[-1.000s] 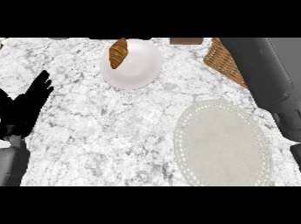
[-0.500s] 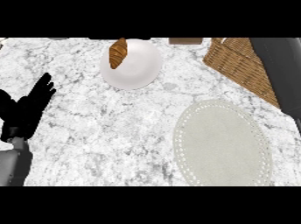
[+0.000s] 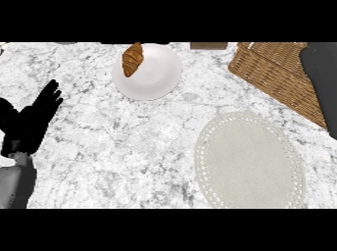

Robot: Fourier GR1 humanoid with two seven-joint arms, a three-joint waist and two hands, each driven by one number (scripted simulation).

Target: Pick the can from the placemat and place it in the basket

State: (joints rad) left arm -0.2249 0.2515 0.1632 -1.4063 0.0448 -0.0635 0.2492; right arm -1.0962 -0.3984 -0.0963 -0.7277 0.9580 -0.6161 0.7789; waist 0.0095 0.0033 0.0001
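The placemat (image 3: 247,164) at 4 o'clock lies bare, and no can shows anywhere on the counter (image 3: 128,147). The right forearm (image 3: 329,88) crosses the basket (image 3: 273,68) at 2 o'clock, with the right hand out of sight, so its fingers cannot be told. The left hand (image 3: 28,120) rests at 9 o'clock, fingers straight and spread; a can would likely be rigid, light and smooth-walled, best taken round its middle.

Bright, even, diffuse light, pale counter (image 3: 113,147) uniformly lit
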